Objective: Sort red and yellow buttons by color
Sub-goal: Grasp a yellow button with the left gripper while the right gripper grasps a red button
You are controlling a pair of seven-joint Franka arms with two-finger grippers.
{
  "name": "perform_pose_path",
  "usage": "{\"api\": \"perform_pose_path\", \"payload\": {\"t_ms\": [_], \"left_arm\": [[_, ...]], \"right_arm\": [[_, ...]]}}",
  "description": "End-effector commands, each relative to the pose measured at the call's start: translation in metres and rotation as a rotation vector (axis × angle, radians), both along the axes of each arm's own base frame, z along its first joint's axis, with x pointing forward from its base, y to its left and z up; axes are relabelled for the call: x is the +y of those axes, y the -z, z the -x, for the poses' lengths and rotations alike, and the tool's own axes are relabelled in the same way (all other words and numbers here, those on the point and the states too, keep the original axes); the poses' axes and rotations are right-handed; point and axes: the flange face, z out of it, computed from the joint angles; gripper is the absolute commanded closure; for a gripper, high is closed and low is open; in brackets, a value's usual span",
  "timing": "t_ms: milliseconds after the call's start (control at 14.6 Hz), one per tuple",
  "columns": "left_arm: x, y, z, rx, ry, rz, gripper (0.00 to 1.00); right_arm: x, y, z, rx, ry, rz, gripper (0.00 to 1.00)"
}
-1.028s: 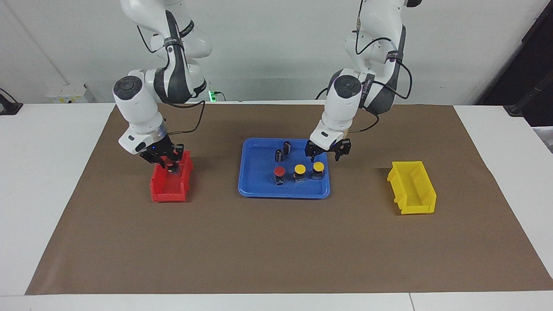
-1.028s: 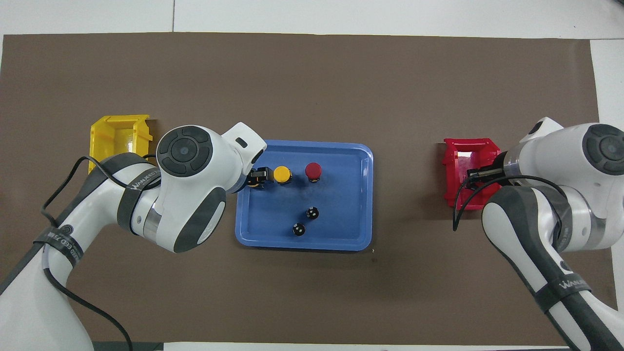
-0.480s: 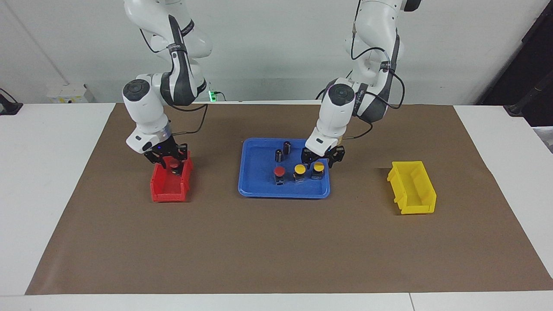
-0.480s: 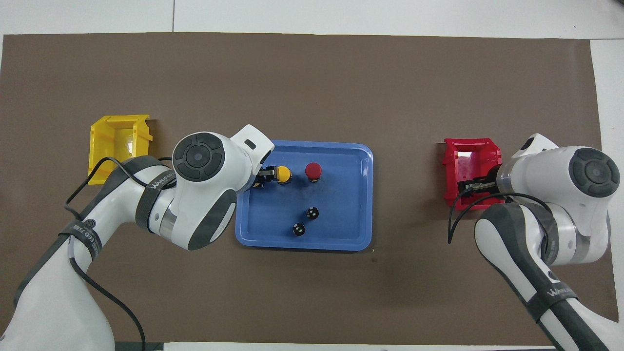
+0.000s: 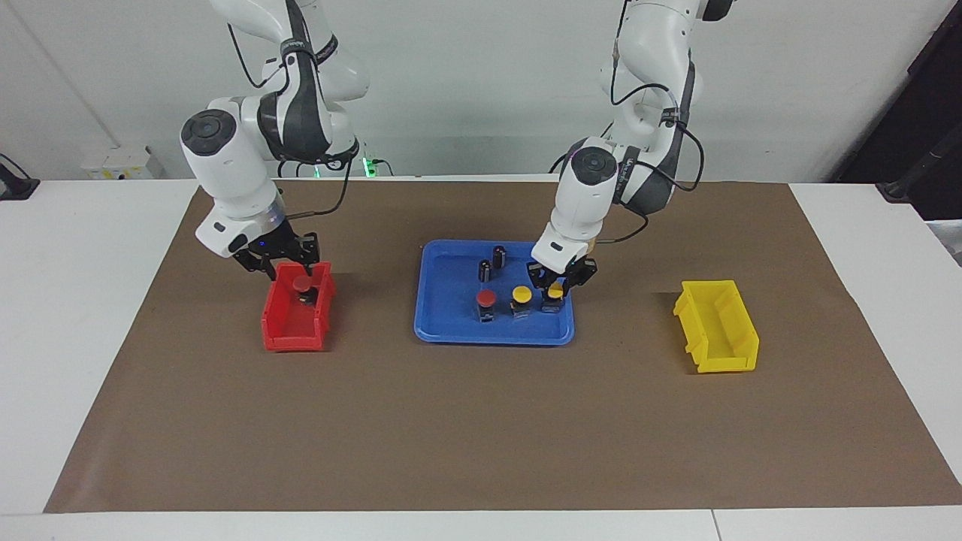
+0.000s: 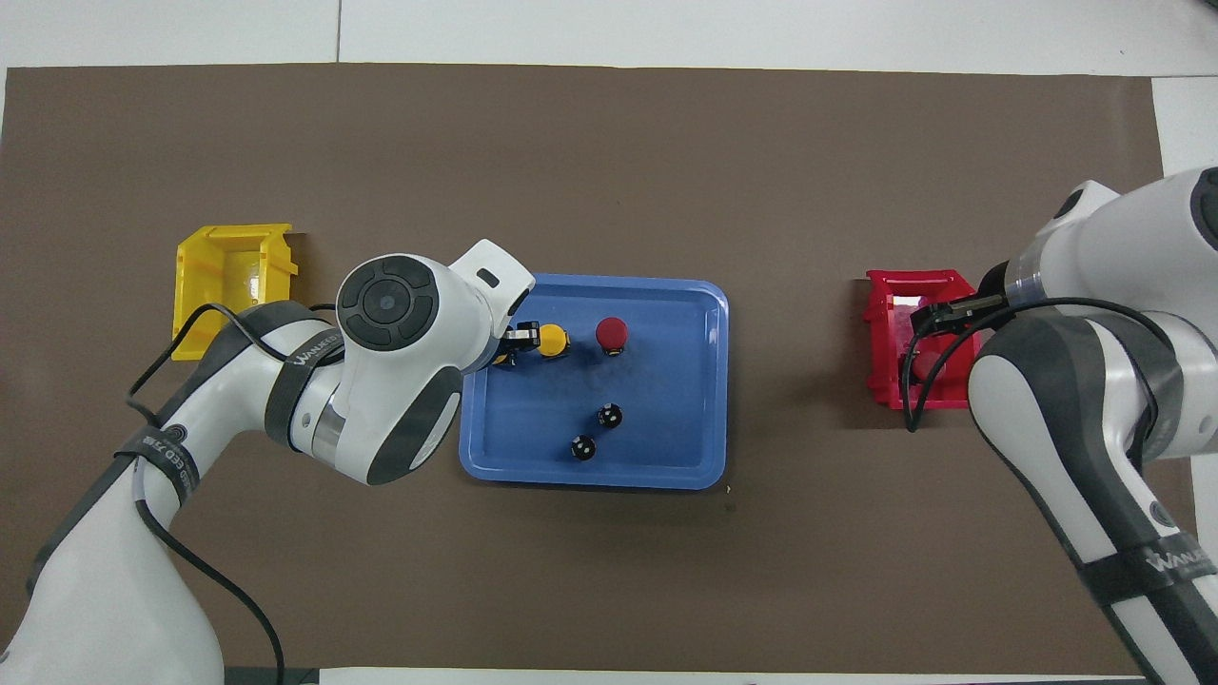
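Facing view: red bin point(image 5: 289, 328) holds one red button point(image 5: 302, 283).

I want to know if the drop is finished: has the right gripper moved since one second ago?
Yes. The right gripper has risen away from the red bin, leaving a red button inside.

The overhead view shows a grey band point(image 6: 306, 354) on the left arm's forearm, printed "WANJEED". A like band point(image 6: 1175, 561) on the right arm reads "WANJ", the rest cut off. Nothing else is legible.
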Motion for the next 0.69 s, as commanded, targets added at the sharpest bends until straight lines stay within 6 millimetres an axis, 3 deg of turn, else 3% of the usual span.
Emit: {"api": "perform_pose_path", "payload": {"t_ms": [0, 69, 137, 274, 411, 480, 617], "left_arm": [[0.004, -0.044, -0.006, 0.034, -0.02, -0.044, 0.99], [0.014, -0.062, -0.008, 0.04, -0.023, -0.049, 0.99], [0.039, -0.075, -0.018, 0.045, -0.047, -0.055, 0.99], [0.078, -0.1, -0.032, 0.074, -0.013, -0.067, 0.99], [0.132, -0.115, -0.051, 0.069, 0.002, -0.059, 0.99], [0.159, -0.117, -0.059, 0.066, 0.007, -0.056, 0.99], [0.209, -0.117, -0.073, 0.056, 0.013, -0.064, 0.99]], "right_arm": [[0.082, -0.018, -0.032, -0.038, 0.081, -0.031, 0.26], [0.114, -0.023, -0.034, -0.064, 0.136, -0.044, 0.25], [0.148, -0.02, -0.034, -0.08, 0.162, -0.055, 0.24], [0.204, -0.008, -0.028, -0.12, 0.191, -0.087, 0.24], [0.262, 0.018, -0.025, -0.135, 0.201, -0.095, 0.24], [0.284, 0.035, -0.023, -0.127, 0.206, -0.088, 0.24], [0.308, 0.057, -0.015, -0.138, 0.187, -0.059, 0.24]]}}
